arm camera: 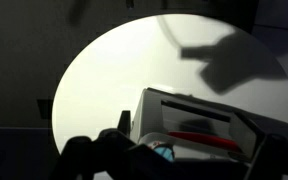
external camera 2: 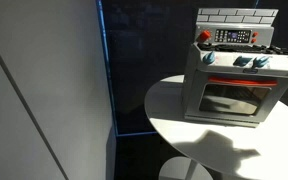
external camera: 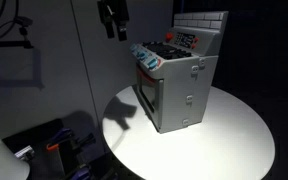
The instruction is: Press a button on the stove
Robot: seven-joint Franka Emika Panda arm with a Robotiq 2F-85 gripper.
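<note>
The stove (external camera: 179, 85) is seen standing upright on the round white table (external camera: 239, 140), set toward the table's far edge in an exterior view. In both exterior views its windowed oven door (external camera 2: 232, 98) is shut, a row of pale knobs (external camera 2: 246, 61) is carried above the door, and a black keypad with red knobs is mounted on the tiled back panel behind the cooktop.

The pincer (external camera: 112, 25) is held in the air, higher than the stove and off to its door side, well apart from it; no control is touched. In the wrist view the stove (arm camera: 199, 120) is seen from above near the lower edge, with the dark fingers (arm camera: 84, 158) spread wide to either side of it, so the pincer is taken to be open with nothing gripped. A dark shadow (external camera 2: 234, 145) is cast on the table (external camera 2: 179, 125) just in front of the stove's door.
</note>
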